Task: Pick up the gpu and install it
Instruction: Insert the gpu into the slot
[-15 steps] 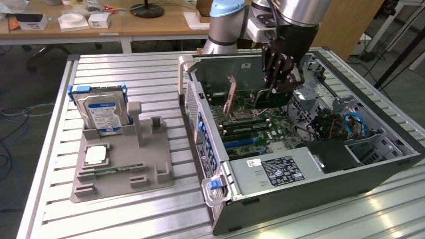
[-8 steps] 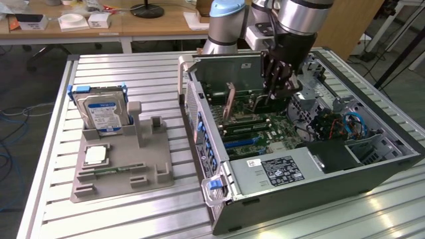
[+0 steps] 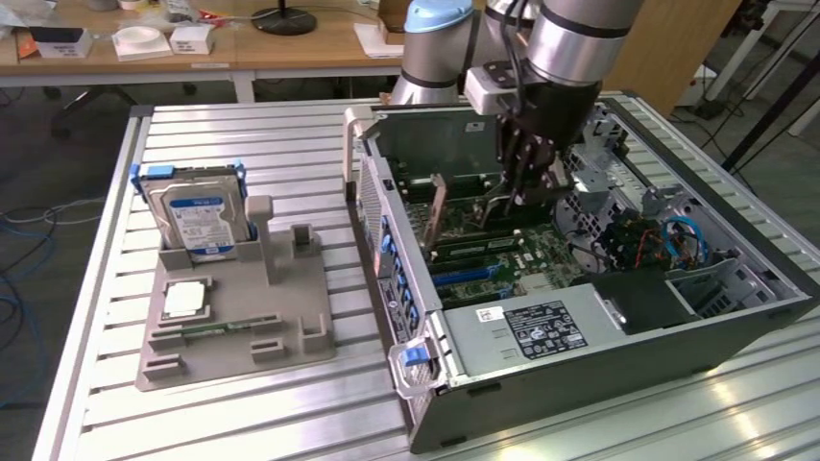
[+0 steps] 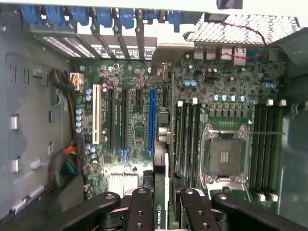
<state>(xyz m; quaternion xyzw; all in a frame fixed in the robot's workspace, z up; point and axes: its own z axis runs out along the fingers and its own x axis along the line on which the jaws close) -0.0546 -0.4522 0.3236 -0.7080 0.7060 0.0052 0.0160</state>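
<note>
Thin black gpu (image 4: 160,192), edge-on

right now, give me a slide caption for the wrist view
gripper clamped on the gpu, held edge-on over the motherboard inside the open case
</note>
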